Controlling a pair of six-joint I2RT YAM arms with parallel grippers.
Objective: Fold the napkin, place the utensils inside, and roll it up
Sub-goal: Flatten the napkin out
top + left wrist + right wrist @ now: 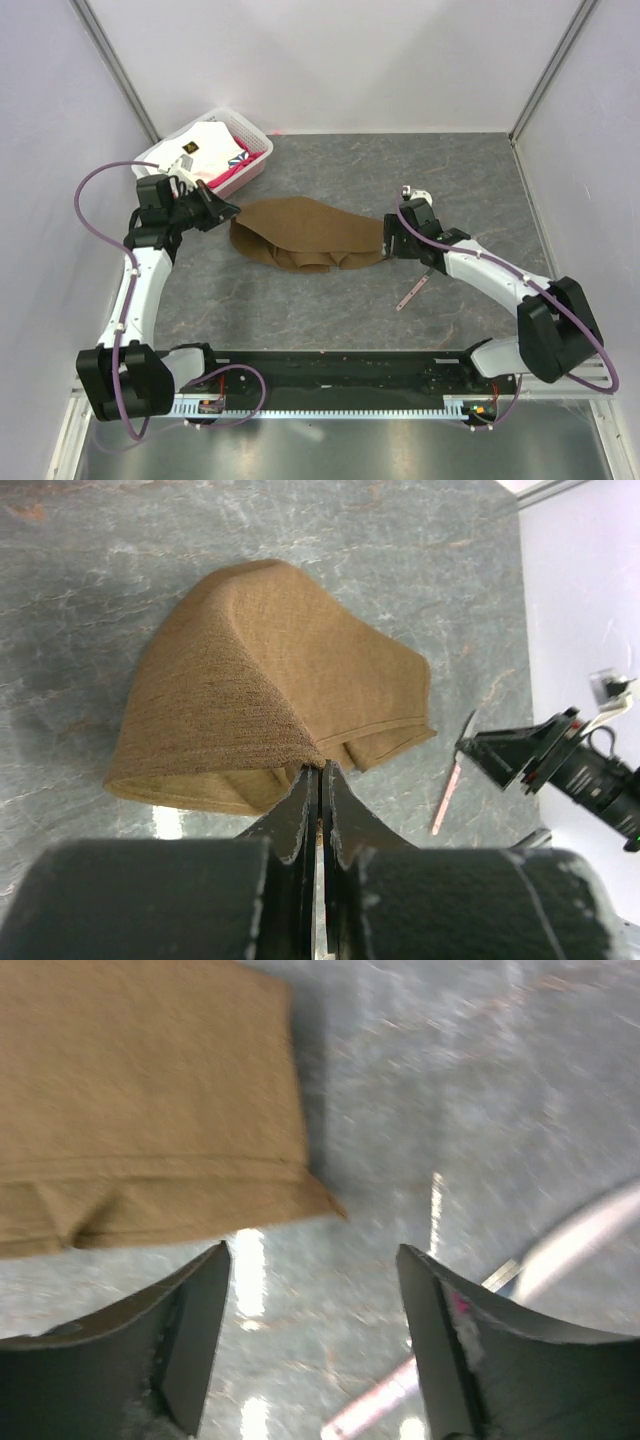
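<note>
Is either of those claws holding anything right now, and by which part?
The left gripper is shut on the napkin, pinching it at its left corner. The right gripper is open and holds nothing.

No text can be read; the dark mark on the white packet (205, 148) is too small.

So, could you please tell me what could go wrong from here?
The left gripper is shut on only a thin edge of the napkin, so it might slip out when pulled.
The napkin lies bunched, with layers tucked under; a fold could come out crooked.
The right gripper hangs open near the utensil and might knock it.
</note>
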